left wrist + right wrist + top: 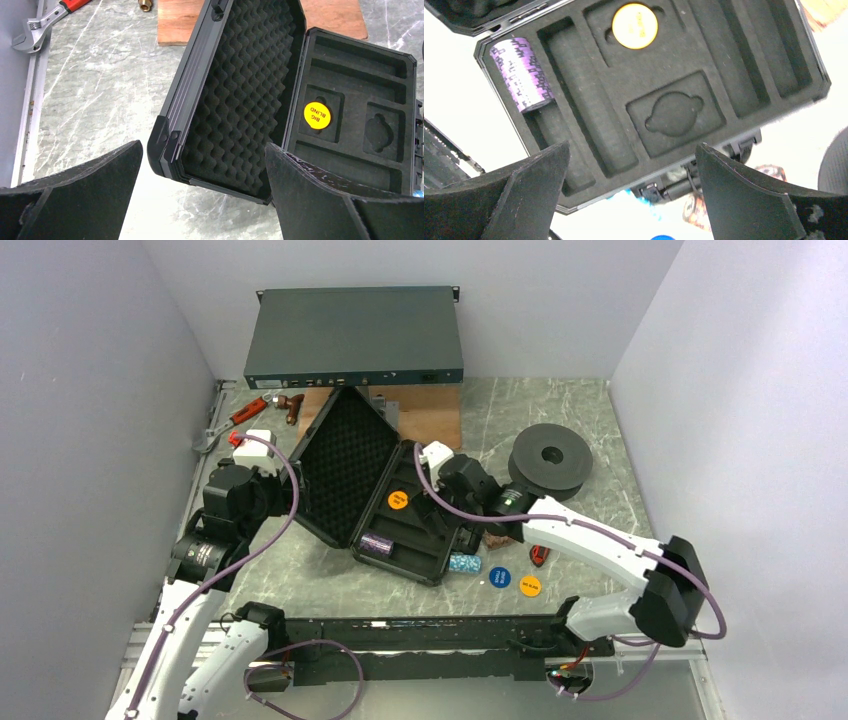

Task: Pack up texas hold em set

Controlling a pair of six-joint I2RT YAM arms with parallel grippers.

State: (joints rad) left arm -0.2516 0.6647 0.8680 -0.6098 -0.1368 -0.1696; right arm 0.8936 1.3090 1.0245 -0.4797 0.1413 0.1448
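Top external: our open black foam-lined hard case [345,465] holds orange disc [397,500], purple chip roll [375,544]; teal roll [464,564], blue disc [499,577], yellow disc [529,587] lie beside it, unpacked; left gripper [204,147], right gripper [633,146] spread, empty.

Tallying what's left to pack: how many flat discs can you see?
3: orange disc in the case, blue disc and yellow disc on the table beside it. The right arm may hide more.
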